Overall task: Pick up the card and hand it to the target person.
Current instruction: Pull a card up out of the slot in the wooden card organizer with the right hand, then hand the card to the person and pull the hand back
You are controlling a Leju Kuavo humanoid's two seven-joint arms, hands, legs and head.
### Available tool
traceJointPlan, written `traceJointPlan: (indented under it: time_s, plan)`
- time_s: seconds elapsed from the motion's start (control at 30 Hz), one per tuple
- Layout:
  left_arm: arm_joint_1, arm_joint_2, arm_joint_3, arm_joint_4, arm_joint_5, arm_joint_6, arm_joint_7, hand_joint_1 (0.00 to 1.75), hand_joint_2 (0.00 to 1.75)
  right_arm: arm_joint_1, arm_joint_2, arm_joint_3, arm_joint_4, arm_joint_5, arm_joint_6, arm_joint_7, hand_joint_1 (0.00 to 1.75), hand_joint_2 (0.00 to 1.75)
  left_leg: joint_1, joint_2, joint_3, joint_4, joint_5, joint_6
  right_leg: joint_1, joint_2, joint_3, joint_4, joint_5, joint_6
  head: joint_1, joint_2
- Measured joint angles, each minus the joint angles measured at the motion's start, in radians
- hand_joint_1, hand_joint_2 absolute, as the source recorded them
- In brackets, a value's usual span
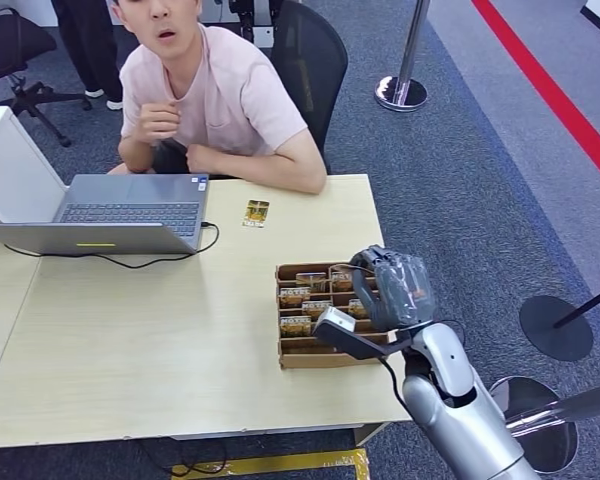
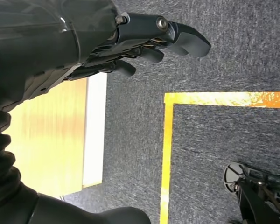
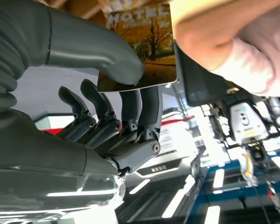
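**Right hand holds a card above the box; handover still outstanding**

Right hand (image 1: 391, 290), at lower right of the head view, sits over the cardboard box (image 1: 297, 355) with its back to the camera. The right wrist view settles the grip: the thick grey thumb (image 3: 110, 56) presses a hotel card (image 3: 145, 46) against the darker fingers (image 3: 149, 107), so the card is pinched and held. Printed lettering and an autumn tree picture are legible on its face.

Left hand (image 2: 145, 42) hangs beside the desk edge (image 2: 94, 135) over grey carpet and a yellow floor line (image 2: 166, 154). Its fingers lie nearly straight and close together, holding nothing.

The box, at centre right of the head view on the desk (image 1: 169, 340), has compartments with more cards standing in them. Further up the frame a loose card (image 1: 256, 213) lies flat on the desk, just in front of the person's forearm (image 1: 282, 170). At upper left sits an open laptop (image 1: 123, 215) with its cable trailing across the desk.

The person (image 1: 206, 90) is seated at the far side, top centre, one forearm resting at the desk edge and the other hand raised to the chest; no hand is extended to receive.

Assessment: pickup appears complete. Remaining, in my judgement, are the carry across the desk toward the person and the release into their hand. The thin card in a thumb pinch could slip in transit.
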Motion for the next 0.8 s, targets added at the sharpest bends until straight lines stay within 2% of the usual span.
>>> traceJointPlan:
  time_s: [0.17, 0.47, 0.57, 0.67, 0.8]
  plan:
    - [0.0, -0.002, -0.006, 0.001, -0.008, -0.003, 0.002, 0.0, 1.75, -0.053, 0.039, 0.074, 0.132, 0.067, -0.056, -0.022, 1.5, 1.75, 0.001, 0.001, 0.002, -0.001, 0.0, 0.0, 0.0, 0.001, 0.002, -0.001, 0.001, 0.0, 0.0, 0.0]
    - [0.0, -0.003, -0.007, 0.001, -0.01, -0.003, 0.002, 0.0, 1.75, -0.063, 0.042, 0.08, 0.15, 0.065, -0.066, -0.024, 1.5, 1.75, 0.001, -0.001, 0.001, -0.001, 0.0, 0.0, 0.0, -0.001, 0.003, -0.001, 0.0, 0.0, 0.0, 0.0]
    - [-0.001, -0.003, -0.014, 0.002, -0.018, -0.003, 0.002, 0.0, 1.75, -0.12, 0.085, 0.101, 0.238, 0.062, -0.09, -0.037, 1.5, 1.75, 0.0, 0.0, 0.001, -0.001, 0.0, 0.0, 0.0, 0.0, 0.002, -0.001, 0.0, 0.0, 0.0, 0.0]
    - [-0.002, -0.002, -0.03, 0.003, -0.035, -0.004, 0.007, 0.0, 1.75, -0.19, 0.132, 0.133, 0.377, 0.112, -0.176, -0.044, 1.5, 1.75, 0.0, 0.002, 0.001, -0.001, 0.0, 0.0, 0.0, 0.002, 0.001, -0.001, 0.001, 0.0, 0.0, 0.0]
    - [-0.007, 0.002, -0.056, 0.004, -0.063, -0.01, 0.006, 0.0, 1.75, -0.298, 0.214, 0.155, 0.626, 0.157, -0.344, -0.07, 1.5, 1.75, 0.001, 0.002, 0.002, -0.001, 0.001, -0.001, 0.001, 0.002, 0.001, -0.001, 0.001, 0.0, 0.0, 0.0]
